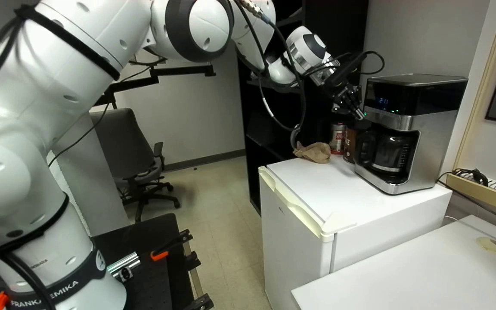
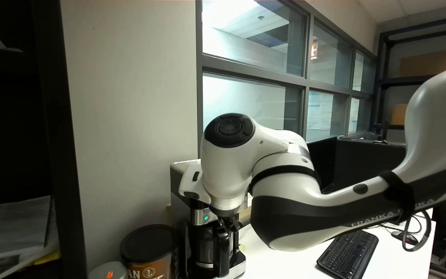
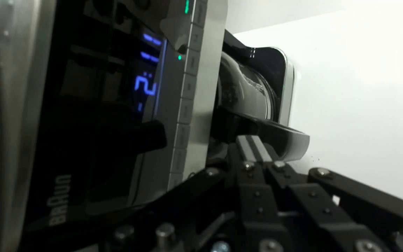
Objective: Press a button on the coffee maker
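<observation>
Coffee maker [image 1: 429,133] stands on the fridge [image 1: 295,241], toward the rear of its top. Brown jar [image 1: 350,142] is just beside it, a can [image 1: 338,138] next to the jar, then a crumpled brown item [image 1: 315,153], nature unclear. Desk [image 1: 403,275] runs beside the fridge; dark shelf [image 1: 258,137] on the opposite side. In an exterior view the arm [image 2: 285,190] hides much of the coffee maker, and a keyboard [image 2: 349,254] shows past it. Carafe [image 3: 247,91] sits in its bay; handle [image 3: 285,136] juts from the front, overlapped by the fingertips [image 3: 246,148] in the wrist view. Coffee maker is upright, long axis vertical; front, with lit blue display [image 3: 147,75], faces roughly the same way as the fridge door, gripper [image 3: 254,148] in front of it. Gripper: fingers lie together, nothing seen between them. Tips are near the button strip [image 3: 188,87]; contact cannot be told from these angles. Green lights [image 3: 179,57] show beside the strip.
</observation>
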Tool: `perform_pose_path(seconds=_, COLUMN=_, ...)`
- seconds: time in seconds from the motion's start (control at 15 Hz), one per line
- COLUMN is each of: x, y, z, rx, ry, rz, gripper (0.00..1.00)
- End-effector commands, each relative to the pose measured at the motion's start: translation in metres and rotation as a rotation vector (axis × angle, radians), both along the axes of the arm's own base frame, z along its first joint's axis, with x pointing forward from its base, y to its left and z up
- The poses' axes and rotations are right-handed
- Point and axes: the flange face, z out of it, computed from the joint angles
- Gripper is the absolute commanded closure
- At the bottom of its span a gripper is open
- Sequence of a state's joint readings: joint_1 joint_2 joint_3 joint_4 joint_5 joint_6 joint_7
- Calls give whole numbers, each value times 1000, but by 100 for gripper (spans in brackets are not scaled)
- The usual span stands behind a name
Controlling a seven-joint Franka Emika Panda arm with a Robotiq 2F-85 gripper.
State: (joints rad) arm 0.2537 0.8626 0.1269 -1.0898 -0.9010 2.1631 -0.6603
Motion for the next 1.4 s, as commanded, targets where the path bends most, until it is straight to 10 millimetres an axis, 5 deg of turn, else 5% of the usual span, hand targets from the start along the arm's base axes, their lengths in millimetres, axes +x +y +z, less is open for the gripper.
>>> perform_pose_path(seconds=0.0, x=15, y=14, z=-3, rx=-20, ry=-27, rz=59, gripper=100)
perform_pose_path(seconds=1.33, x=24, y=26, z=-8, rx=-70, ry=-39, rz=110, gripper=100)
